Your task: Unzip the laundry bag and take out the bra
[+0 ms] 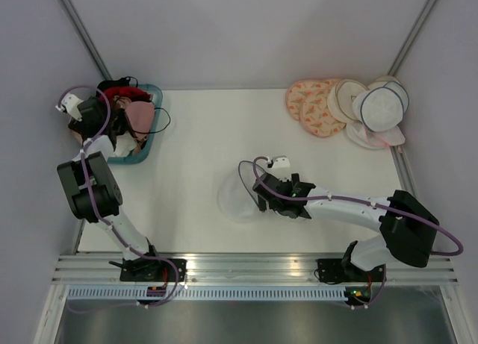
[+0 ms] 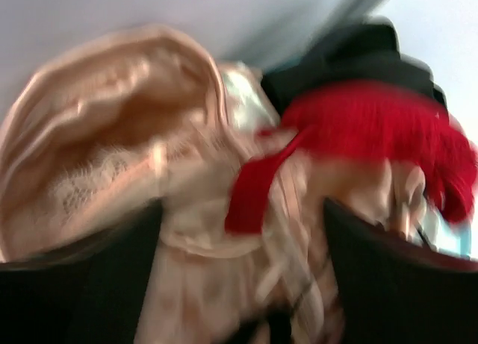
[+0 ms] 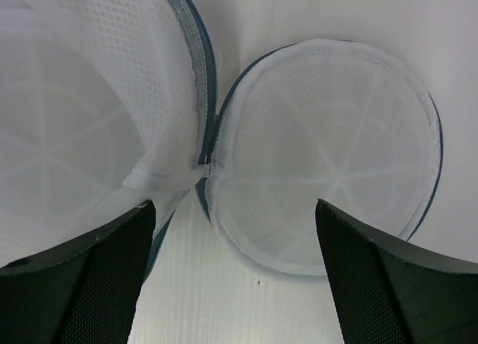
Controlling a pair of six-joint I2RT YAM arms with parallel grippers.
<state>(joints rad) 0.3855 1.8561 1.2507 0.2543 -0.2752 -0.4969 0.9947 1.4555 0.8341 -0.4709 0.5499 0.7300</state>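
Note:
The white mesh laundry bag [image 1: 237,196] lies unzipped mid-table. In the right wrist view its dome body [image 3: 75,120] and round lid [image 3: 328,150] lie spread apart, joined at the navy zipper trim [image 3: 211,75], with nothing showing inside. My right gripper [image 1: 261,195] is open just above the bag, its jaws wide on either side of the hinge [image 3: 235,284]. My left gripper [image 1: 101,119] is open over the teal basket [image 1: 142,156]. A peach lace bra [image 2: 112,135] lies between and beyond its jaws [image 2: 239,284]; that view is blurred. The bra also shows in the top view [image 1: 140,116].
The basket also holds a red garment [image 2: 373,135] and a black one [image 2: 358,53]. At the back right lies a pile of peach patterned bags [image 1: 314,105], cream bags [image 1: 347,98] and another white mesh bag [image 1: 381,109]. Frame posts stand at the back corners.

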